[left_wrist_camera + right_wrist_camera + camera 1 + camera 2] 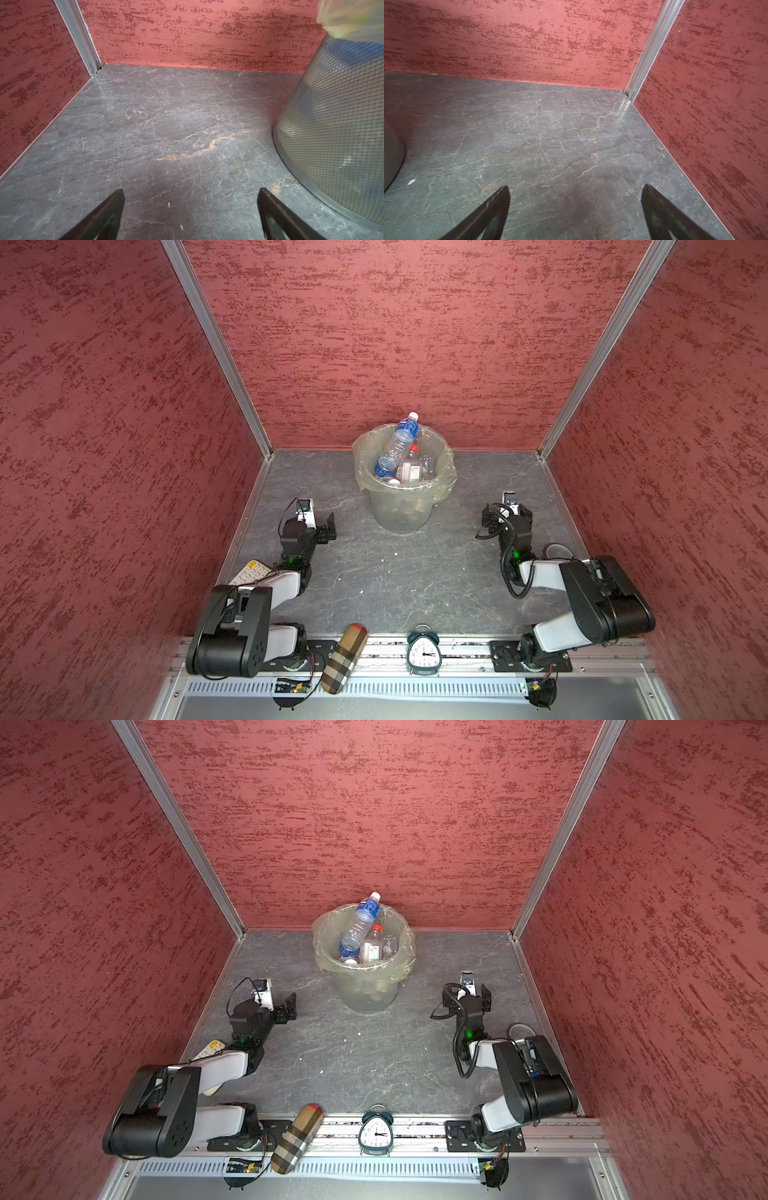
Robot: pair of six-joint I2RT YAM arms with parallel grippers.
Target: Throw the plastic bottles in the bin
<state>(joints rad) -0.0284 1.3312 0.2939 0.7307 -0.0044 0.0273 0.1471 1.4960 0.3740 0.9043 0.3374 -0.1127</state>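
Presently: one table (395, 580); one bin (401, 514) at its back centre; one left gripper (191, 190) and one right gripper (575, 187), both spread wide and empty, flanking it; bottles (411, 470) inside, three discernible, others hidden; one blue-labelled bottle (398, 443) leaning near-upright, cap uppermost above the rim.

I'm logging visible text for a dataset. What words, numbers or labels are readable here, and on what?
"1" to "12": hour numerals on the alarm clock dial.
Blue label on the tall bottle in the bin: blurred, unreadable.
White label on the red-capped bottle: too small.
Keypad: keys unreadable.
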